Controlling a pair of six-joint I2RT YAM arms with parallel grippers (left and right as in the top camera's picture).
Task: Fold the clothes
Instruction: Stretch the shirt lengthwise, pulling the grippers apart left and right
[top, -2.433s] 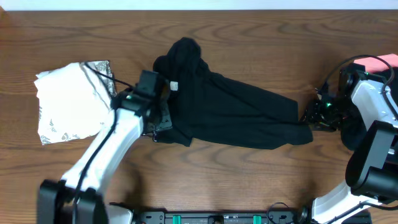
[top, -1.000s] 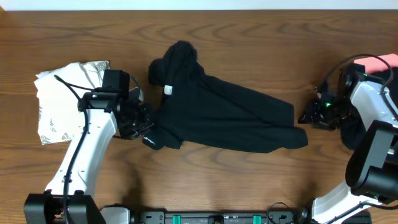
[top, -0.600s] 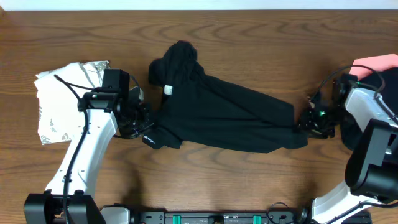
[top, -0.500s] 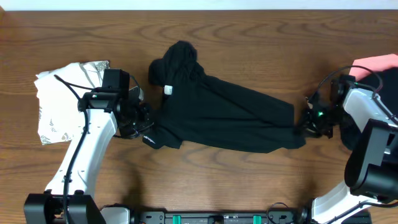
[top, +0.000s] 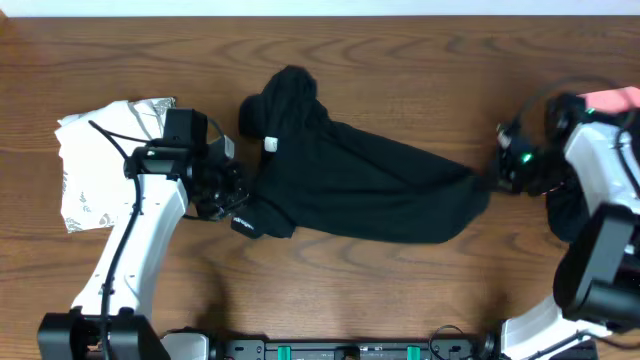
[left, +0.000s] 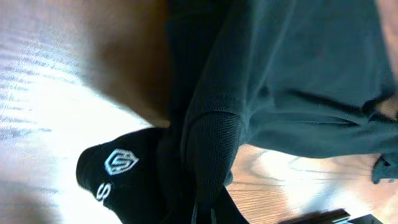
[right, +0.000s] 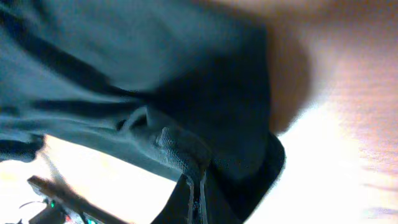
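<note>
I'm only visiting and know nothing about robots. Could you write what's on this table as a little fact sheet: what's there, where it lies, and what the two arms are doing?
Surface: wooden table
Main item: black shirt, rumpled, stretched across the middle
Left arm: left fingers closed on the shirt's left end
Right arm: right fingers closed on the shirt's right end
Left side: white grey-printed garment, lying loose
Far right: pink piece, partly hidden by the right arm
Folding: black shirt not yet folded

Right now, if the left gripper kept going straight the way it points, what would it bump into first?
The black shirt. The left gripper points right, into the cloth, and appears shut on its near edge. Further along that line the overhead view shows only more of the same shirt.
</note>
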